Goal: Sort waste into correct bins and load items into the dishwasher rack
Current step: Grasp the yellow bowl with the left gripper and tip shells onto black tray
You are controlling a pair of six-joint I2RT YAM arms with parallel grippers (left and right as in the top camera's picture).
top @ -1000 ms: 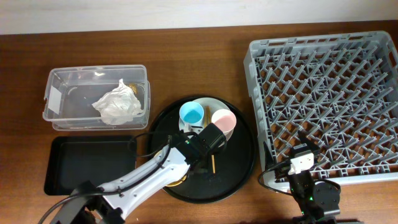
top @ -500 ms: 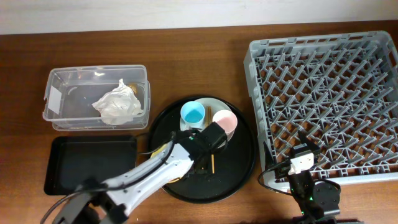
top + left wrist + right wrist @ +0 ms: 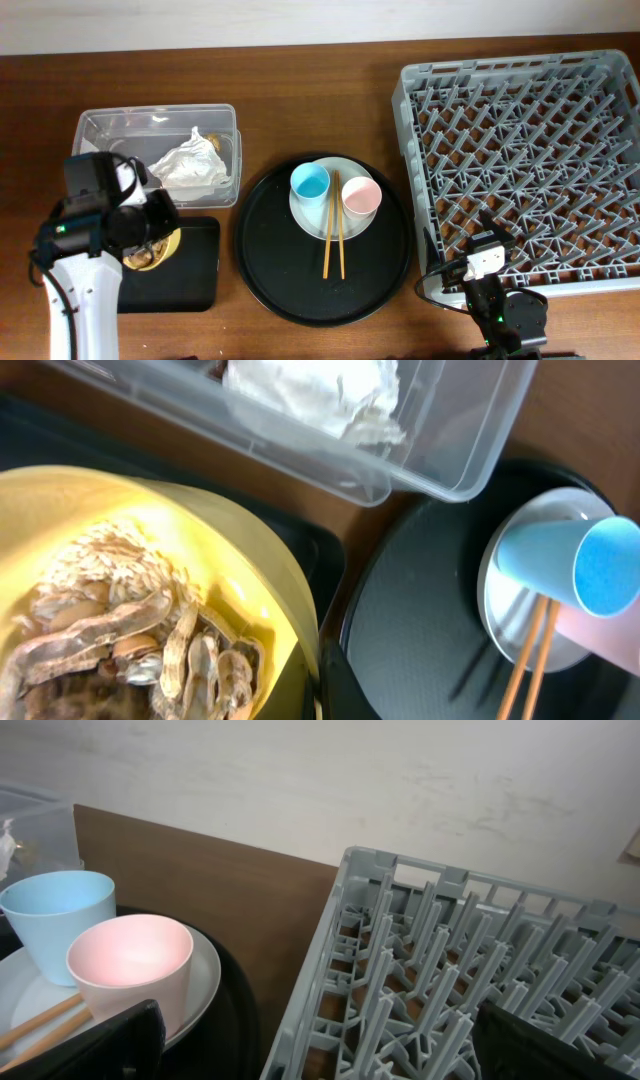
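My left gripper point(image 3: 158, 236) is shut on the rim of the small yellow bowl point(image 3: 152, 252) and holds it over the shallow black tray point(image 3: 195, 265). In the left wrist view the bowl point(image 3: 200, 550) holds brownish shell-like scraps and pale crumbs point(image 3: 120, 640). A crumpled white wrapper point(image 3: 188, 166) lies in the clear tub point(image 3: 100, 130). The blue cup point(image 3: 309, 182), pink cup point(image 3: 360, 197) and chopsticks point(image 3: 333, 240) sit on the pale plate point(image 3: 345, 222). My right gripper point(image 3: 330, 1055) is open and empty at the front left corner of the grey rack point(image 3: 530, 160).
The plate rests on a large round black tray point(image 3: 290, 280) between the bins and the rack. The right wrist view shows the pink cup point(image 3: 130, 955), the blue cup point(image 3: 55, 910) and the rack's wall point(image 3: 340, 940). A pale wall runs behind the table.
My left arm has swung from the round tray to the left with the yellow bowl, now over the black rectangular tray. The chopsticks are uncovered. The right arm has not moved.
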